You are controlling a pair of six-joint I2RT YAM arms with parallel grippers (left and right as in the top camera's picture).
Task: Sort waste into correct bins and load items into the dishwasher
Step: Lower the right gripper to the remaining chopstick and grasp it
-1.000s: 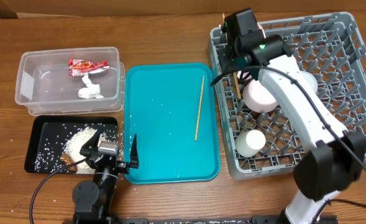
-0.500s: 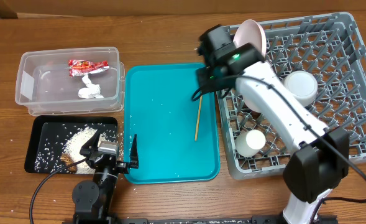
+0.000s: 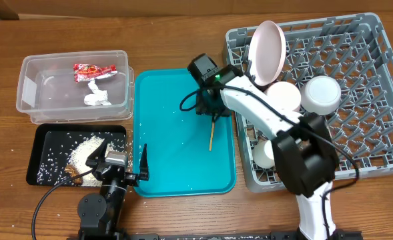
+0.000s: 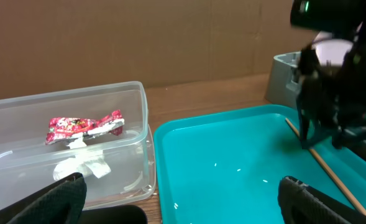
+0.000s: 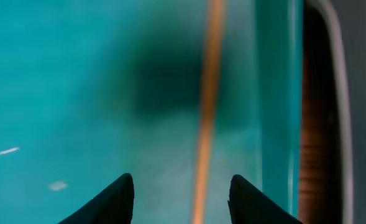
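One wooden chopstick (image 3: 211,133) lies on the teal tray (image 3: 176,160). My right gripper (image 3: 208,112) hangs open just above the chopstick's far end, and the stick (image 5: 206,112) runs between the fingers (image 5: 183,202). The other chopstick is out of sight. The grey dish rack (image 3: 376,80) holds the white plate (image 3: 266,43) on edge, two bowls (image 3: 284,95) (image 3: 321,93) and the cup (image 3: 266,153). The clear tub (image 3: 29,87) holds the red sachet (image 3: 94,69) and napkin (image 3: 97,95). The black tray (image 3: 39,143) holds rice (image 3: 86,150) and brown scraps (image 3: 75,175). My left gripper (image 3: 119,163) is open and empty.
A few rice grains lie on the teal tray. In the left wrist view the tub (image 4: 139,124) sits left and the right arm (image 4: 332,112) stands over the chopstick (image 4: 332,180). Wooden table all round.
My right arm has swung from the rack's far left corner leftward and back over the teal tray, down above the chopstick. The plate and bowls now show in the rack. The left arm is still.
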